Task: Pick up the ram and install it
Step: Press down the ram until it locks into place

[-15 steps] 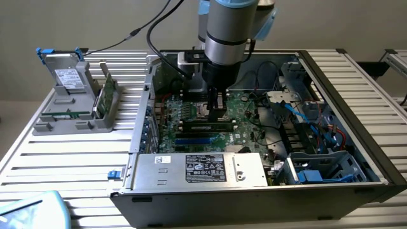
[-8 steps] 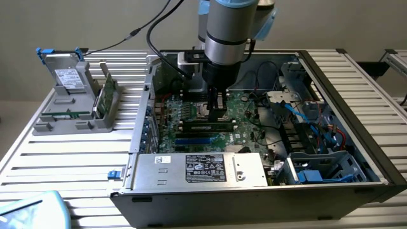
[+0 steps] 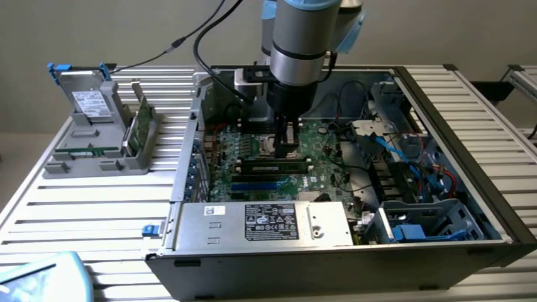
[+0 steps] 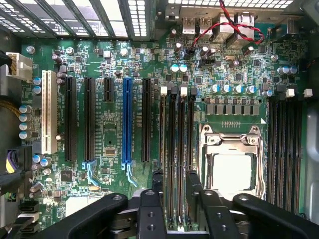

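Green along its edge with dark chips on its face, the ram (image 3: 273, 168) lies lengthwise in one of the black memory slots (image 4: 177, 134) on the motherboard (image 4: 109, 144), inside the open computer case (image 3: 470, 157), and it looks seated or close to it. The gripper (image 3: 285, 150) hangs just above it, near the CPU socket (image 4: 232, 169). In the wrist view the gripper (image 4: 175, 185) has its fingers (image 4: 152, 199) parted, straddling the bank of slots with nothing clamped between them (whether a pad touches the stick cannot be told). To do this step well, I judge that the push should go straight down and evenly along the stick's top edge, with the white latches (image 4: 183, 91) checked at the slot ends. The fingers should keep off the neighbouring capacitors (image 4: 179, 68). A grey rack (image 3: 100, 141) of other parts stands well apart on the table (image 3: 84, 214).
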Robot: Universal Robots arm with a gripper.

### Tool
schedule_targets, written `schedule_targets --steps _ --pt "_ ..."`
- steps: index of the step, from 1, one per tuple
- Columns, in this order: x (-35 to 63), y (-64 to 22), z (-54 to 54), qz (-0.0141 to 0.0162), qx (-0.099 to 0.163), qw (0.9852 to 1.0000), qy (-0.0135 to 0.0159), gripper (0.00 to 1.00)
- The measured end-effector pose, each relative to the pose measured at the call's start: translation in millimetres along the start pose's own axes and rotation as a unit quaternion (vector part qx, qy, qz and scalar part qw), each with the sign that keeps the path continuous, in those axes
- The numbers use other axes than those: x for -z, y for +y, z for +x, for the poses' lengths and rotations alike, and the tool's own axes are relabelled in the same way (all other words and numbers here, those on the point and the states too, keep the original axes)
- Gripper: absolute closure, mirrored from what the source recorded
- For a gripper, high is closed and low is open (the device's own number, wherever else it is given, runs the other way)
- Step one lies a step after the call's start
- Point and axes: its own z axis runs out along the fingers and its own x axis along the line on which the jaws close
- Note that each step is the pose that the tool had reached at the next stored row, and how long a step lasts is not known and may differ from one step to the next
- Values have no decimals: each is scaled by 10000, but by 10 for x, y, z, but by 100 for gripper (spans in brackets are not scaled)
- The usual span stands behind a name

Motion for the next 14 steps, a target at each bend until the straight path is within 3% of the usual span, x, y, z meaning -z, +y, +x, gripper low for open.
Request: schedule_targets --steps 1,3,6,14 --pt "0 0 0 0 0 10000 0 70" --pt "0 0 0 0 0 10000 0 82" --pt "0 0 0 0 0 10000 0 89" --pt "0 0 0 0 0 10000 0 89"
